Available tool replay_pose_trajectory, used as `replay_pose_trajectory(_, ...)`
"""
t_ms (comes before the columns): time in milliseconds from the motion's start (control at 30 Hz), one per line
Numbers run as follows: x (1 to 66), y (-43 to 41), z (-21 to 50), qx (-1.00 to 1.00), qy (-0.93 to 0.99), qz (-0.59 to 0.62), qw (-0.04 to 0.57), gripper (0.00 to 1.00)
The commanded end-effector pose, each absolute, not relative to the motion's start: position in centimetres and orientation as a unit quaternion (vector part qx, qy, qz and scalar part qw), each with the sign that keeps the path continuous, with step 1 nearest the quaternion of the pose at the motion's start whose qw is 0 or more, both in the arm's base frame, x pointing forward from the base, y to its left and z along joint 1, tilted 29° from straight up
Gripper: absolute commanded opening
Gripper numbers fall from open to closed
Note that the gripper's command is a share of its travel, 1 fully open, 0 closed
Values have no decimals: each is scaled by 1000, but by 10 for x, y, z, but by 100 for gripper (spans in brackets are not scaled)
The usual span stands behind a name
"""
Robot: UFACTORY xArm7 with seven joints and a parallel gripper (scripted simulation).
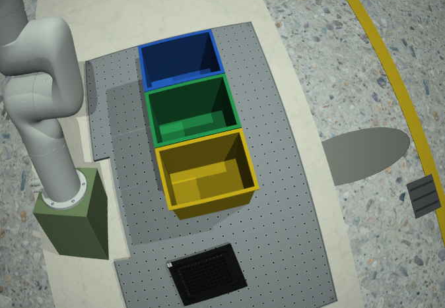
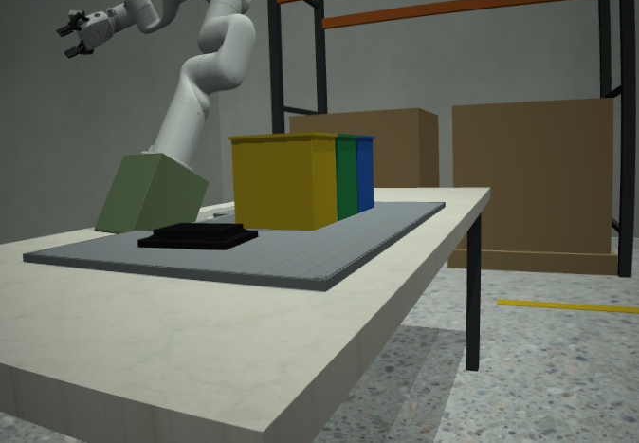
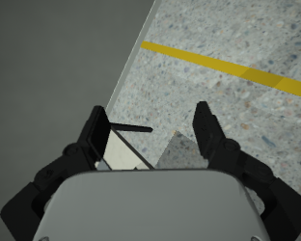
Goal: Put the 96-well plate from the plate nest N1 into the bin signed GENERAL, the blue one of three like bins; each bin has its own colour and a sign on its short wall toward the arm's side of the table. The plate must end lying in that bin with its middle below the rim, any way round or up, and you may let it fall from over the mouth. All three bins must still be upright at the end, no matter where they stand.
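Observation:
The black 96-well plate (image 1: 205, 273) lies in its black nest on the grey perforated mat at the near end of the table; it also shows in the exterior view (image 2: 198, 232). The blue bin (image 1: 180, 58) is the farthest of three bins in a row, seen edge-on in the exterior view (image 2: 365, 172). My gripper (image 2: 72, 39) is open and empty, high in the air, off to the left beyond the arm's base and far from the plate. In the wrist view the gripper's fingers stand wide apart over the floor and a table corner.
The green bin (image 1: 191, 107) and the yellow bin (image 1: 207, 169) stand between the blue bin and the plate, touching side by side. The arm's green pedestal (image 1: 73, 219) stands at the table's left side. Cardboard boxes (image 2: 531, 169) and a shelf frame stand behind the table.

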State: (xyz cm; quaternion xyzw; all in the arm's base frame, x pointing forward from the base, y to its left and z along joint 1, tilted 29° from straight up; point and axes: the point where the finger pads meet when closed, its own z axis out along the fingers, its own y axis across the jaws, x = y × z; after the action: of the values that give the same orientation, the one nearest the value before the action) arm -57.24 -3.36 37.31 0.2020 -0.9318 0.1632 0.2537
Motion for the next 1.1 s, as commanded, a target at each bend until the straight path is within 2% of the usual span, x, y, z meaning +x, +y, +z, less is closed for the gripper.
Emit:
replay_pose_trajectory(0,-572,-57,370,204,-931,163,255,100)
replay_pose_trajectory(367,-562,-99,359,303,-911,169,225,100)
replay_pose_trajectory(867,-548,-158,345,303,-911,169,225,100)
replay_pose_trajectory(1067,-536,-184,338,393,-882,173,195,100)
